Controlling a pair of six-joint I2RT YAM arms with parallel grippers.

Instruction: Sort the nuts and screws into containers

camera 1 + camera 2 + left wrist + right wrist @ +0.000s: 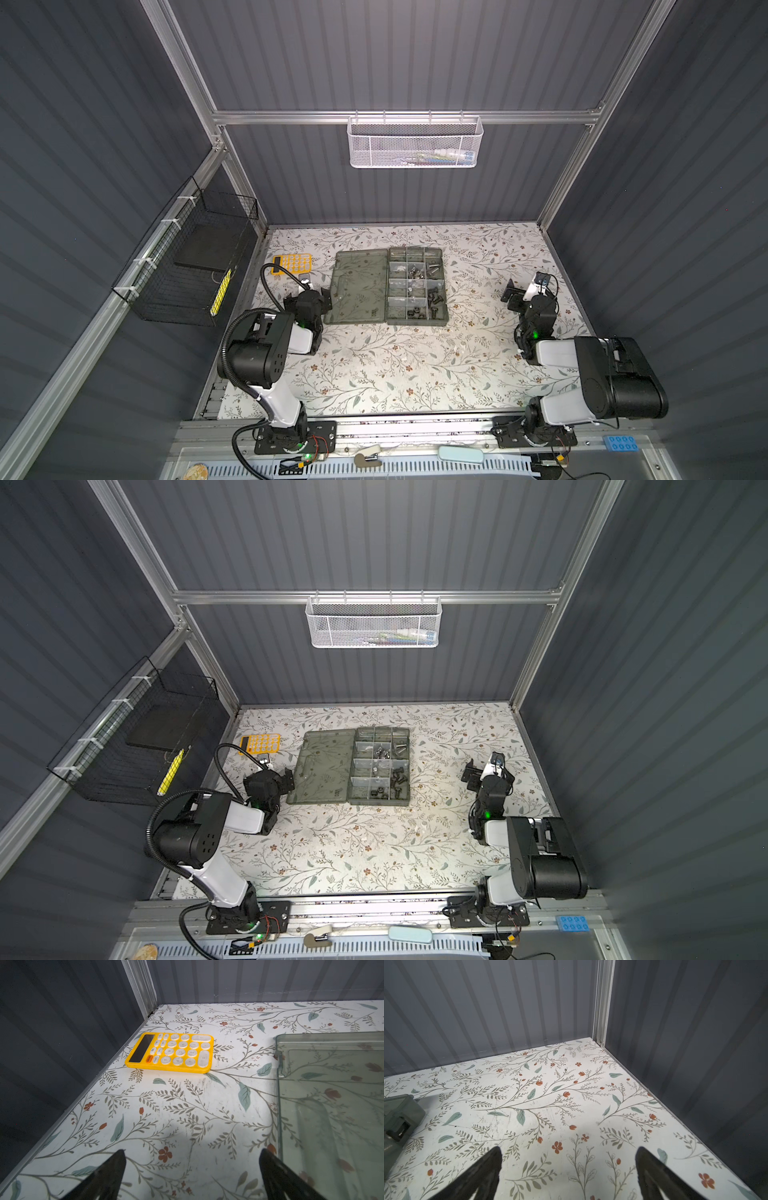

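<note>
The screws (434, 296) and nuts (413, 313) lie heaped in the containers (417, 322), the cells of an open organizer sitting toward 12 o'clock on the floral table (395, 374). Dark pieces gather in the cells at the case's 5 o'clock corner and bright ones nearer its middle. Its flat lid (359, 286) lies open at 9 o'clock of the cells. The left gripper (192, 1153) hangs just beside the lid's 9 o'clock edge, spread wide and empty. The right gripper (569, 1150) is well apart at 3 o'clock, likewise spread wide over bare table with nothing between its fingers. A yellow calculator (170, 1052) sits at 10 o'clock of the lid.

The likely trouble is the left gripper catching the lid's rim on its way in. That would jolt the case and hop pieces over the low dividers. Such tiny parts may also slip a pinch and land in the wrong cell.

The case's long axis runs 12 to 6. Single screws are too small to tell their heading
</note>
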